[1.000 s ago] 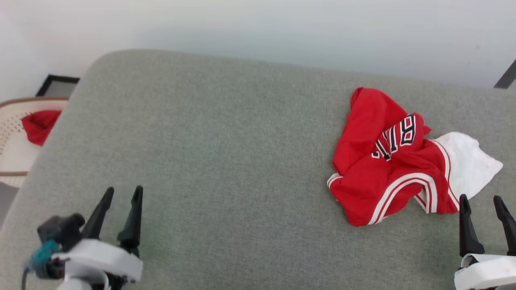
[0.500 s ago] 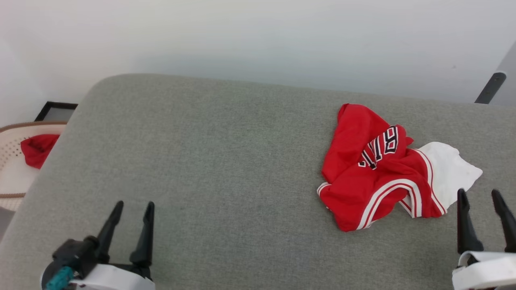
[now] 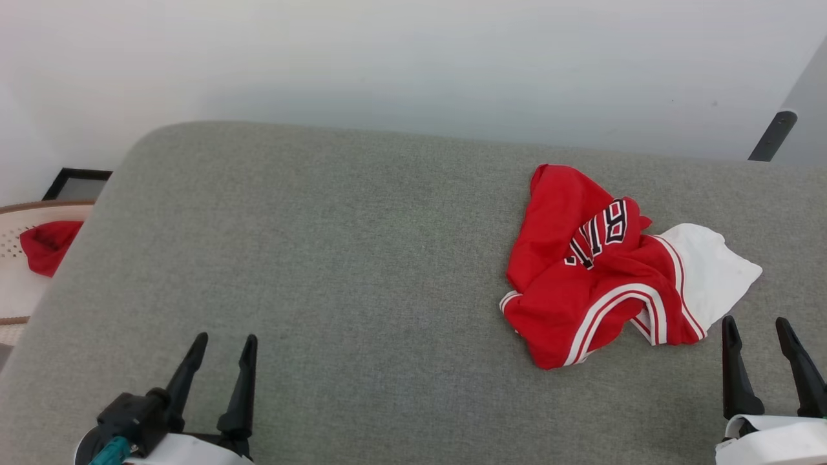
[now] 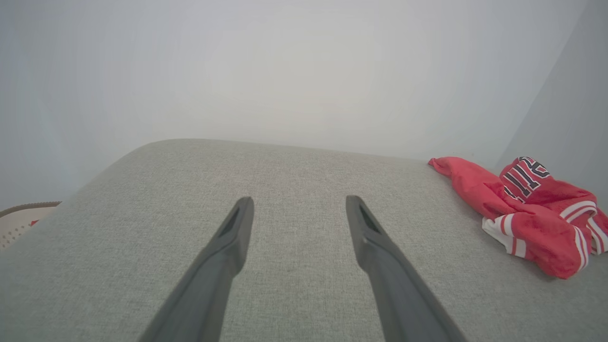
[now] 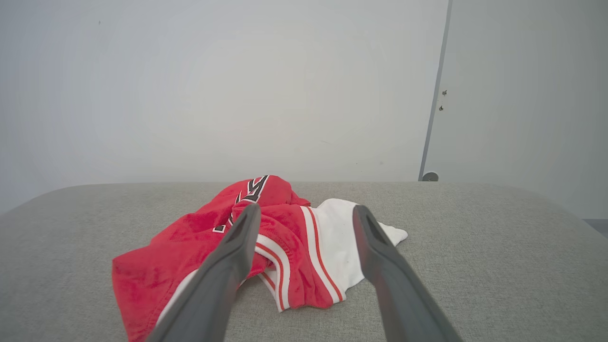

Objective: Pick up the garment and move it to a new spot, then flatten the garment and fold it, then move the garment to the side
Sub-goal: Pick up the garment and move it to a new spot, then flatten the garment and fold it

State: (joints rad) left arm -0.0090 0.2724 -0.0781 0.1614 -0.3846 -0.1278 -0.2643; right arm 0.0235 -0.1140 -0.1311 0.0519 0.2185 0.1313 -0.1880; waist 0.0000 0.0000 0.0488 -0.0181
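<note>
The garment (image 3: 594,271), a red jersey with a white sleeve, striped trim and black lettering, lies crumpled on the right half of the grey cushioned surface (image 3: 362,258). It also shows at the right edge of the left wrist view (image 4: 532,209) and straight ahead in the right wrist view (image 5: 285,237). My right gripper (image 3: 757,326) stands open just in front of the white sleeve, apart from it, nothing between its fingers. My left gripper (image 3: 225,342) is open and empty over bare cushion at the lower left, far from the garment.
A pale perforated basket (image 3: 16,297) with a small plain red cloth (image 3: 46,244) sits beyond the cushion's left edge, next to a dark frame (image 3: 76,184). A white wall runs behind. A dark bar (image 3: 769,135) stands at the far right.
The head camera has shifted, so the whole scene slid down and left in the picture. Both grippers stay open; the garment lies as before.
</note>
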